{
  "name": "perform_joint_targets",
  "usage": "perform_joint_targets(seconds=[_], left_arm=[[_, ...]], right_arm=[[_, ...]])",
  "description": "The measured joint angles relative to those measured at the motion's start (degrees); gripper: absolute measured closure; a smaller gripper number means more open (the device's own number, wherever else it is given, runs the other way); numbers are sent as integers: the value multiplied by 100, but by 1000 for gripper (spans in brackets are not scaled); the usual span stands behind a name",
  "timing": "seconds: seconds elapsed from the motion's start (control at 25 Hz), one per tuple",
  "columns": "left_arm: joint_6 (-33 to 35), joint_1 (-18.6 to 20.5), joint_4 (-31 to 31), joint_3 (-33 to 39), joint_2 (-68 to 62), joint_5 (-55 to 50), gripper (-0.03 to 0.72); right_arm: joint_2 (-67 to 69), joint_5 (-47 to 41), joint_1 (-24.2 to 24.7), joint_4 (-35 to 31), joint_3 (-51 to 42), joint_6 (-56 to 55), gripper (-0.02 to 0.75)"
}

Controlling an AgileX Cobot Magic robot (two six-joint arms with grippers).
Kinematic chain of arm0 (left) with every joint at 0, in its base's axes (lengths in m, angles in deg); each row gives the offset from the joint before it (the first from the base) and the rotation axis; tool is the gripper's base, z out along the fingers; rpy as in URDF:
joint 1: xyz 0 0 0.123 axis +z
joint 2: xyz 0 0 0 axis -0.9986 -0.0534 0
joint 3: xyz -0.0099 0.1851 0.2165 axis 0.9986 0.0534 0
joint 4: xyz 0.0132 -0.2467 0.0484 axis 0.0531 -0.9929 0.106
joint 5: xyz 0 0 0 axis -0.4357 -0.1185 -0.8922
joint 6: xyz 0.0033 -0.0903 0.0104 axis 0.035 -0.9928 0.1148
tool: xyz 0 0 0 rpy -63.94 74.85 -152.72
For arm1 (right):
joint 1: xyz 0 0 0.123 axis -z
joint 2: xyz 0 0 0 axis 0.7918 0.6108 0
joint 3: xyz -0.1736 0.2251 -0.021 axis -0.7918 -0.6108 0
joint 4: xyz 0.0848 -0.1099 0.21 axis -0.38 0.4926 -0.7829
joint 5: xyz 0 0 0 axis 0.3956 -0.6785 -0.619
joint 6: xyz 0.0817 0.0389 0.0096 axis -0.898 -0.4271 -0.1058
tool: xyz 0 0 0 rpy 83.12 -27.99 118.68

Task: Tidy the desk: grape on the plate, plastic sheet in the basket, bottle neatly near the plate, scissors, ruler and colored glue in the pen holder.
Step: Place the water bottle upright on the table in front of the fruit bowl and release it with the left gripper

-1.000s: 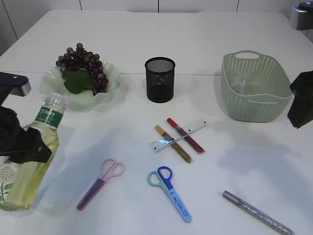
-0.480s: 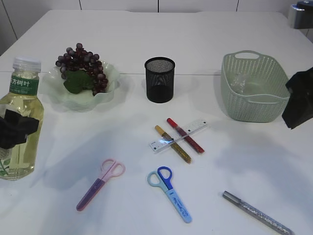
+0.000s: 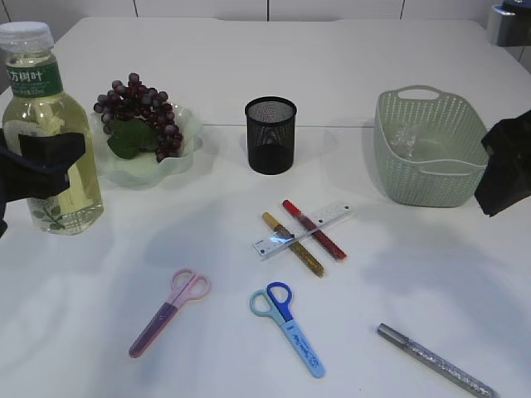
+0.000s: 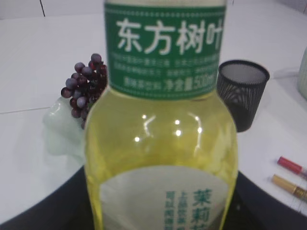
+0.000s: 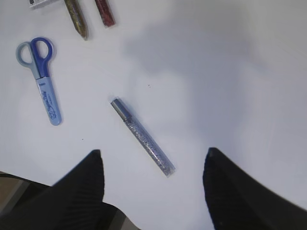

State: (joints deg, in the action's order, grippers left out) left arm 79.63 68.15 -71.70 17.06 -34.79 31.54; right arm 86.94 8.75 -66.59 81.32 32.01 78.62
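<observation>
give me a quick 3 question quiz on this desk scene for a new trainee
1. True or false: the grapes already lie on the plate.
2. Which gripper holds the bottle? A) left gripper B) right gripper
3. Fill in: the clear ruler lies across two ____ sticks, in front of the pen holder.

Key: 1 true; 2 A; 3 glue.

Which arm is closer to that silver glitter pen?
Right. Its gripper hangs open high above the silver glitter pen; the left gripper is across the table, holding the bottle.
</observation>
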Motion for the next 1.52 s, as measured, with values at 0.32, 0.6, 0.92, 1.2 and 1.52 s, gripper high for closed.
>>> perform_joint_targets(seconds=[0.32,0.6,0.92,1.2,1.52], left_arm=[[-810,0,1190,0,-638,1627,253],[-852,0,1269,0,-813,1971,253],[-770,0,1030,0,-1466,2862,253],[-771,46,1082,-436,-2320,2783,253],[-768,321,1424,-972,-3247,2825,253]], right_arm=[[0,55,0,0,0,0,231],[0,198,0,-5,0,0,231],[0,214,0,-5,0,0,232],[0,168,0,-5,0,0,231],[0,157,0,-13,0,0,231]])
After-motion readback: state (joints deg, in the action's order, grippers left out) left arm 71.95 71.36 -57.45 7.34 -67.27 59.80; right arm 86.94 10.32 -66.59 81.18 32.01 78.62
